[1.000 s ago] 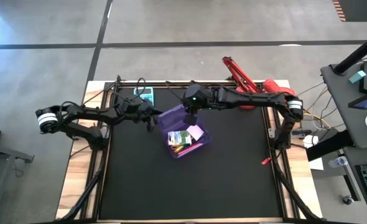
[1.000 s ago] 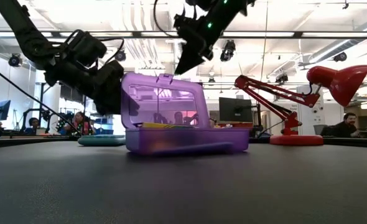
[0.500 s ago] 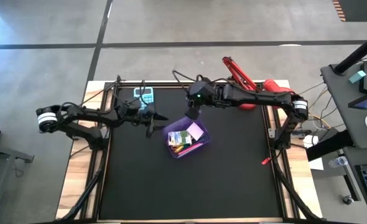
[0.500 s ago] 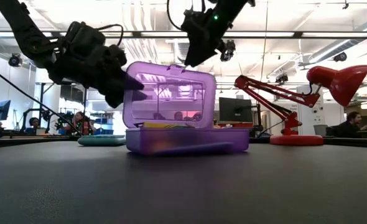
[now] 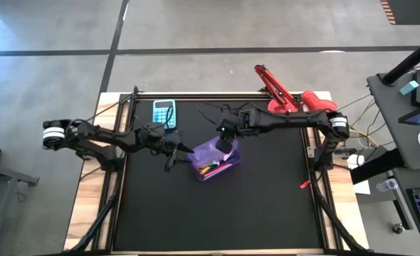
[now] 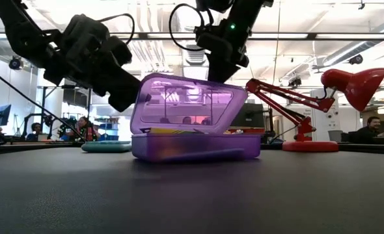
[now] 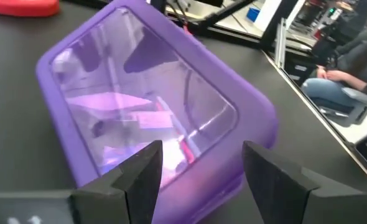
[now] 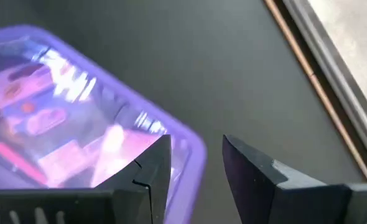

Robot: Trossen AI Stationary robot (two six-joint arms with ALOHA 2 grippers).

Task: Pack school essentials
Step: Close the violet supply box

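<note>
A clear purple case [image 5: 211, 161] stands mid-table, with pink, yellow and green items [image 5: 208, 168] showing inside. Its hinged lid [image 6: 187, 107] leans half-shut over the base [image 6: 195, 146]. My left gripper [image 5: 182, 148] is open just left of the case; in the left wrist view its fingers [image 7: 143, 177] frame the lid [image 7: 152, 106]. My right gripper [image 5: 224, 142] is open and comes down on the lid's upper edge from the far side. The scissors are not in view. My left gripper sits close against the lid's left end [image 6: 135, 103]; I cannot tell whether it touches. My right gripper meets the lid's free upper edge [image 6: 223, 83] from above, pointing down. In the right wrist view one finger [image 8: 153, 167] overlaps the lid's corner [image 8: 185, 144]. The lid is tilted over the base.
A light-blue calculator [image 5: 164, 112] lies at the far left of the black mat. A red desk lamp [image 5: 290, 99] stands at the far right corner. A small red thing [image 5: 304, 184] lies by the right edge. The near half of the mat is bare. People sit in the room beyond.
The lid has tipped from upright to leaning over the base, which stayed in place. My right gripper has come down and toward the near edge with the lid's top edge. My left gripper has moved right and nearer, uncovering the calculator.
</note>
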